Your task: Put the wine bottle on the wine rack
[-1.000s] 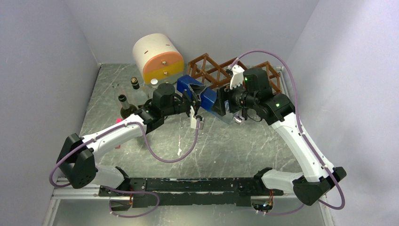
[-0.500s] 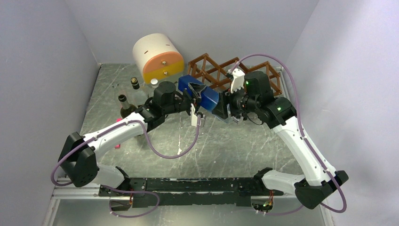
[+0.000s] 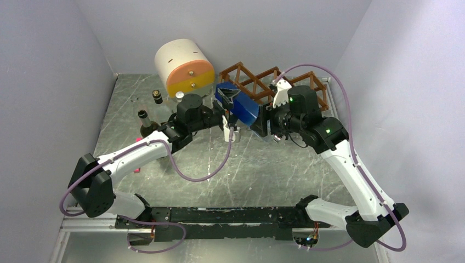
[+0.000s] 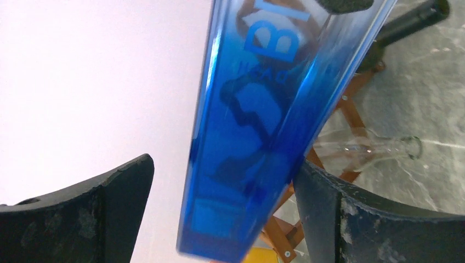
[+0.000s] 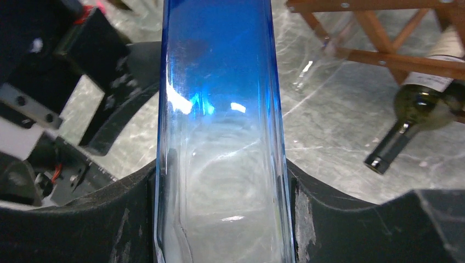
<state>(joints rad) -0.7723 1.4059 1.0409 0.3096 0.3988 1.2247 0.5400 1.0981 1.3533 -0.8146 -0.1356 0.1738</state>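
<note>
The wine bottle, blue glass with flat sides, hangs tilted above the table in front of the wine rack. My right gripper is shut on its clear lower part, both pads pressed to the glass. At the other end, my left gripper stands open around the blue body. Light shows between the glass and its left finger, and the right finger is right beside it. The reddish-brown rack slats lie just beyond the bottle.
A dark green bottle lies in the rack, neck toward the table. A clear glass bottle lies by the rack. The round cream-and-orange drawer unit stands at the back left. Two upright bottles stand left of my left arm.
My left gripper has opened and let go of the blue bottle. The right gripper closed on it and now holds it.
</note>
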